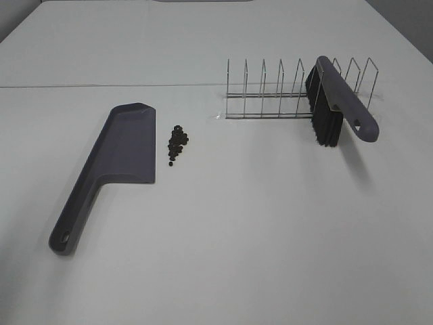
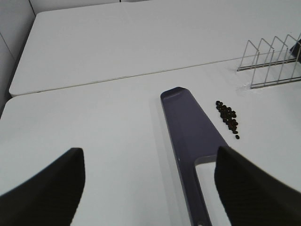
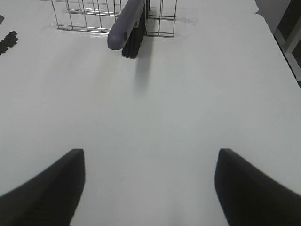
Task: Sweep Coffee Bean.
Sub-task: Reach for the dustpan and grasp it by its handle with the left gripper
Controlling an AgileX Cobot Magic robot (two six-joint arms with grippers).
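Two grippers show up only in the wrist views: left gripper (image 2: pixel 149 188) and right gripper (image 3: pixel 149 188), both spread wide and empty. The overhead view has it all: one dustpan (image 1: pixel 125 145), one brush (image 1: pixel 343 97) propped in one wire rack (image 1: pixel 280 84), and one coffee bean (image 1: pixel 177 143) pile just beside the dustpan, on its rack-facing side.

light was bright, even and diffuse, from overhead. the white desk (image 1: pixel 270 237) read pale grey, without hard glare. shadows were soft: a faint smear below the brush (image 1: pixel 336 108), a thin edge along the dustpan (image 1: pixel 125 149). in the wrist views the left tool (image 2: pixel 149 149) and right tool (image 3: pixel 150 151) showed as dark, blurred, out-of-focus shapes. the coffee beans (image 1: pixel 177 143) looked grainy.
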